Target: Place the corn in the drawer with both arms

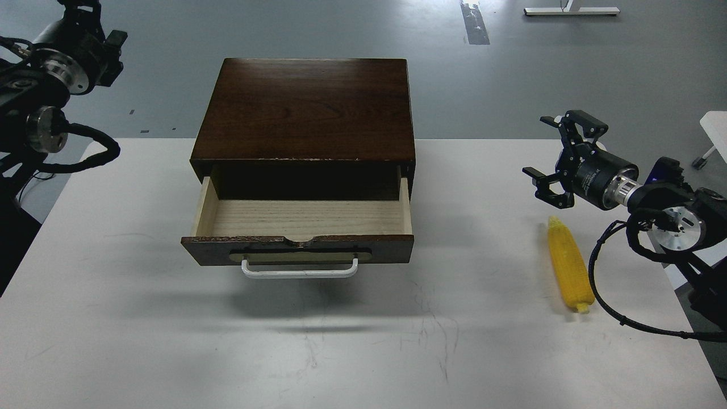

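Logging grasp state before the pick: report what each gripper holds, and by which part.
Nothing is held. The right gripper hangs open above the table; the corn lies untouched. The left gripper's jaws are partly in view.

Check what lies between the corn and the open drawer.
Nothing: in the head view only bare white table separates the corn from the drawer.

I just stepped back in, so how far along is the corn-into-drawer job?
Done: the drawer is pulled open and empty. In hand: nothing; the right end effector is open above the corn, which lies on the table. Left: grasping the corn, placing it inside the drawer.
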Motion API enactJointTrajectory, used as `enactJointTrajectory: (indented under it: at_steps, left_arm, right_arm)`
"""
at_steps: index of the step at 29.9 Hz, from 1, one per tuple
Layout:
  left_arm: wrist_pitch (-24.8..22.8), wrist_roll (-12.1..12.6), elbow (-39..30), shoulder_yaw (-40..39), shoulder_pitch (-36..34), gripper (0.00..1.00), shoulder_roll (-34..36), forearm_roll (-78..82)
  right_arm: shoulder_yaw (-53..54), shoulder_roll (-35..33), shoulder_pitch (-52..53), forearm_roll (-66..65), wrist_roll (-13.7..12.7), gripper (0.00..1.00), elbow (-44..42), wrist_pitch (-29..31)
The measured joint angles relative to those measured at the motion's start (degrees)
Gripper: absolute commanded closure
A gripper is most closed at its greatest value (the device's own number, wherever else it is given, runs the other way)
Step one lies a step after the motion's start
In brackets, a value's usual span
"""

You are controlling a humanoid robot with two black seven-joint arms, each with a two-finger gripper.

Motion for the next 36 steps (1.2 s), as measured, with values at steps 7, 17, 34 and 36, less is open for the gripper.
enactJointTrajectory:
  at_steps: [7, 17, 34, 36]
  left_arm:
    - [-15.7, 2.1, 2.6, -7.8, 6.3, 0.02, 0.8, -0.4]
    - [-16.8, 1.4, 2.7, -8.0, 9.2, 0.02, 0.9, -0.3]
    - [-17.7, -0.5, 2.6, -8.0, 9.2, 0.02, 1.3, 0.5]
    - [-17.7, -0.7, 2.6, -7.9, 9.2, 0.02, 1.3, 0.5]
  right_arm:
    - [-0.6, -5.6, 1.0, -2.7, 0.2, 0.01, 4.2, 5.1]
    - [-14.6, -23.7, 11.2, -53.5, 0.3, 0.03, 16.6, 8.9]
    - [-33.1, -22.7, 11.9, -66.1, 0.9, 0.07, 23.4, 7.7]
    - [-33.6, -21.2, 11.2, -66.2, 0.9, 0.07, 22.5, 7.1]
